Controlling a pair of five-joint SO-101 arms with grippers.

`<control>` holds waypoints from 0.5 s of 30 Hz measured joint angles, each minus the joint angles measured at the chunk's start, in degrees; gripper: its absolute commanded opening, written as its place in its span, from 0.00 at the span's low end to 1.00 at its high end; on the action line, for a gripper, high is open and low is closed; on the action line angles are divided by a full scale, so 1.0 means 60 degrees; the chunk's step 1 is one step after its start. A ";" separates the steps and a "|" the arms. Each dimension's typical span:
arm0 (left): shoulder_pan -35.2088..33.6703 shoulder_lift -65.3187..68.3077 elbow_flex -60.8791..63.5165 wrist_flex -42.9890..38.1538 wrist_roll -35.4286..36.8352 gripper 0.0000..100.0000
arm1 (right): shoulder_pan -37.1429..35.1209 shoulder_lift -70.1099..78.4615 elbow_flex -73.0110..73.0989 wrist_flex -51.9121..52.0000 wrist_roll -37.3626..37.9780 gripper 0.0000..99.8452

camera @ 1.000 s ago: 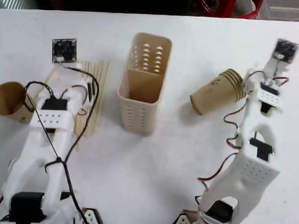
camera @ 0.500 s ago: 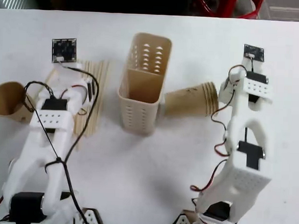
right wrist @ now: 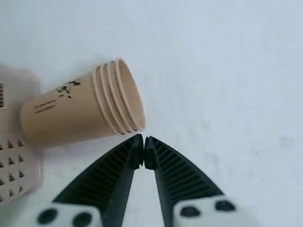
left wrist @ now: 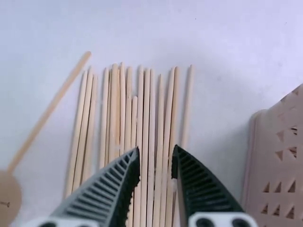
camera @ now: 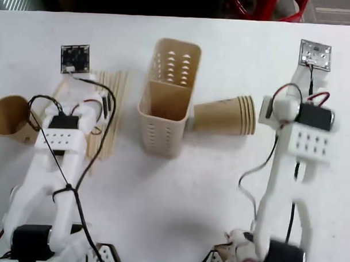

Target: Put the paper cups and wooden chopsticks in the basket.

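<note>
Chopsticks (left wrist: 137, 118) lie side by side in a flat bundle on the white table (camera: 160, 211), near the basket (camera: 167, 99) on its left-arm side. One loose stick (left wrist: 47, 113) lies askew at the edge of the bundle. The left gripper (left wrist: 155, 158) hangs over the sticks with its jaws parted a little and a few sticks showing in the gap. It cannot be told whether the tips touch them.

The beige perforated basket stands upright between the two arms. A stack of paper cups (camera: 224, 115) lies on its side on the far side of the basket from the sticks, base against the basket's wall and mouth turned toward the right arm. The right gripper (right wrist: 143, 151) is just beside the rim of that stack, its jaws pressed together and holding nothing.

A single paper cup (camera: 11, 116) lies on its side near the table's edge, beyond the left arm and well apart from the basket.
</note>
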 measured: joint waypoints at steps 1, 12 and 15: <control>0.0000 0.0000 0.0000 0.0000 0.0000 0.13 | -0.0044 -0.0190 0.0015 -0.0059 0.0000 0.16; 0.0000 0.0000 0.0000 0.0000 0.0000 0.13 | 0.0440 0.1758 -0.1026 -0.0513 0.0000 0.12; 0.0000 0.0000 0.0000 0.0000 0.0000 0.13 | 0.1055 0.2476 -0.1333 -0.0747 0.0000 0.12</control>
